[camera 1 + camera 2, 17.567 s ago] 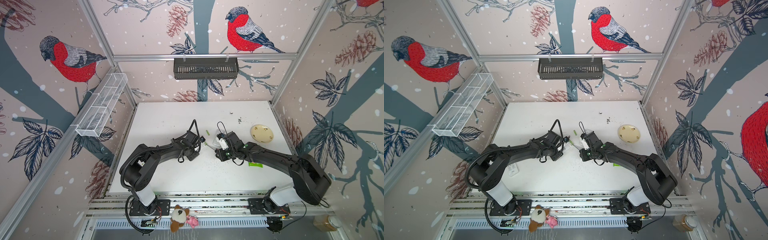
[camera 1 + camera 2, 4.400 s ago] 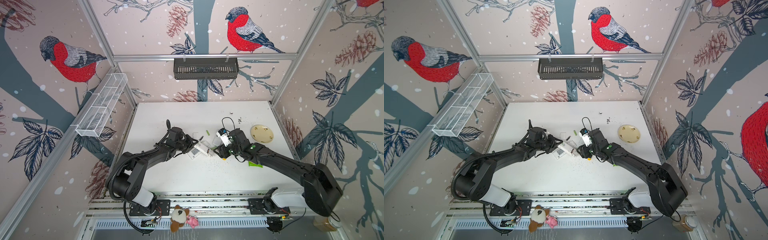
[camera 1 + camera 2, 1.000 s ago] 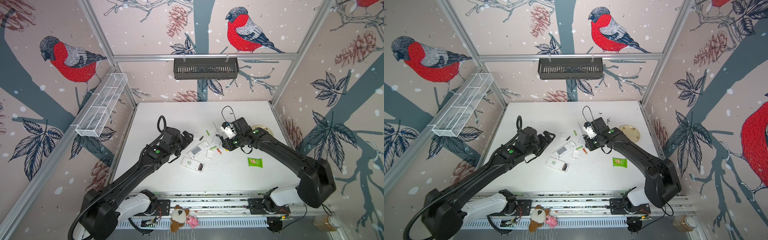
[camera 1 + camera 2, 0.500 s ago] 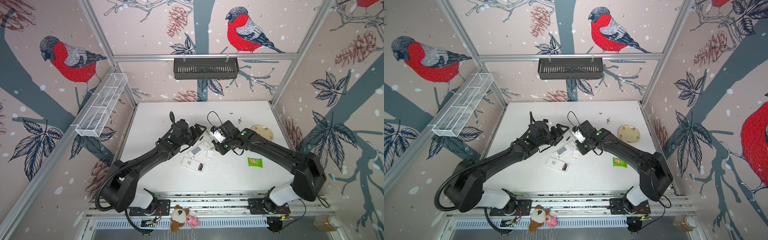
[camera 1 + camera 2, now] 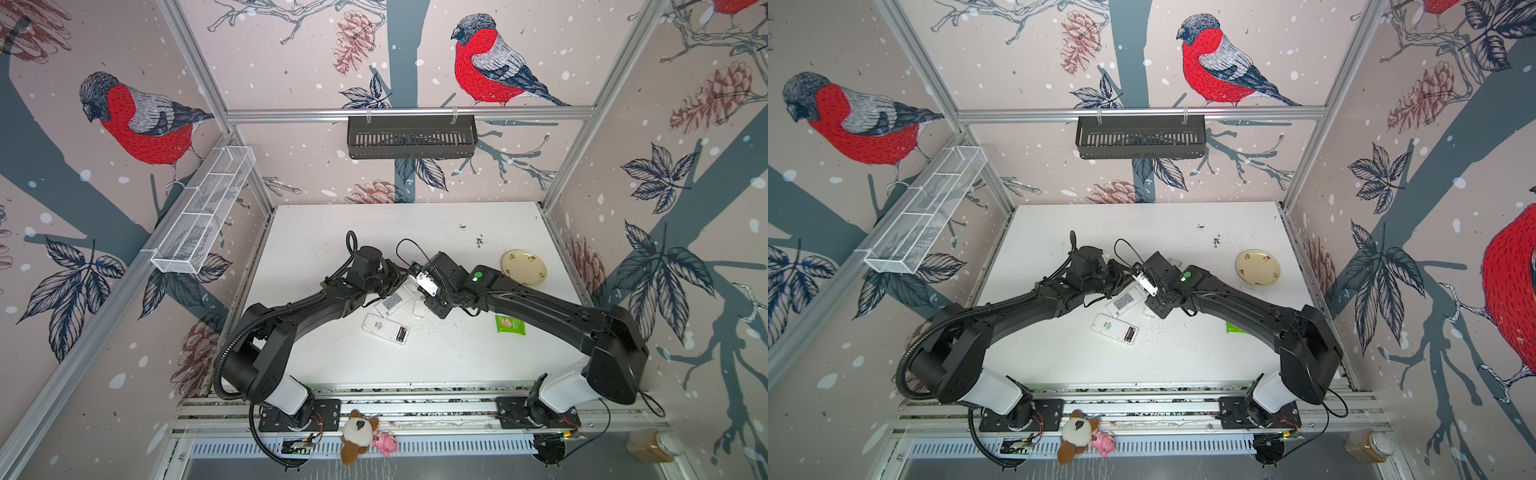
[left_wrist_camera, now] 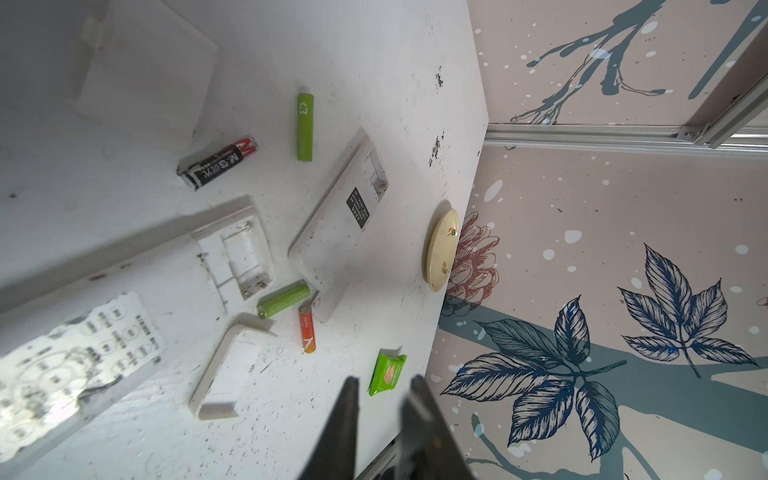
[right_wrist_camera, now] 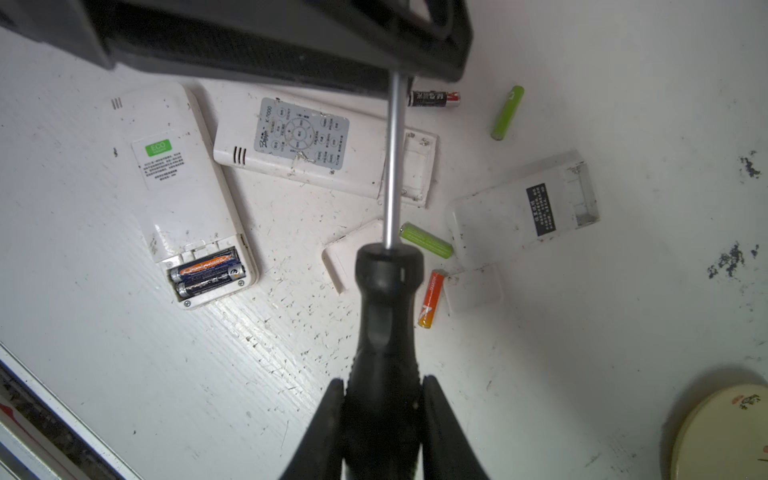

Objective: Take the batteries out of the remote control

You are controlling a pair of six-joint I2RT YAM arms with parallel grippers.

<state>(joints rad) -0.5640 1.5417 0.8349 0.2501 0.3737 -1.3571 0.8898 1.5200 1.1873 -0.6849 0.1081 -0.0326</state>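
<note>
A white remote control (image 7: 183,183) (image 5: 384,328) lies face down with two batteries (image 7: 205,272) in its open bay. Two more remotes (image 7: 307,141) (image 7: 523,212) show empty bays. Loose batteries lie around them: two lime green (image 6: 304,126) (image 6: 283,299), one orange (image 6: 307,328), one black and red (image 6: 220,162). My right gripper (image 7: 382,390) is shut on a black-handled screwdriver (image 7: 386,311), its shaft running under the left arm. The fingers of my left gripper (image 6: 382,380) stand close together above the table, one blurred, with nothing between them.
Loose white bay covers (image 6: 224,374) (image 7: 471,293) lie among the remotes. A cream plate (image 5: 523,267) sits at the back right and a green packet (image 5: 510,324) lies by the right arm. A black basket (image 5: 411,137) and a white wire basket (image 5: 203,208) hang on the walls.
My left gripper has closed from half open and reached in over the remotes. The right gripper has risen with the screwdriver, and both wrists meet at the middle.
</note>
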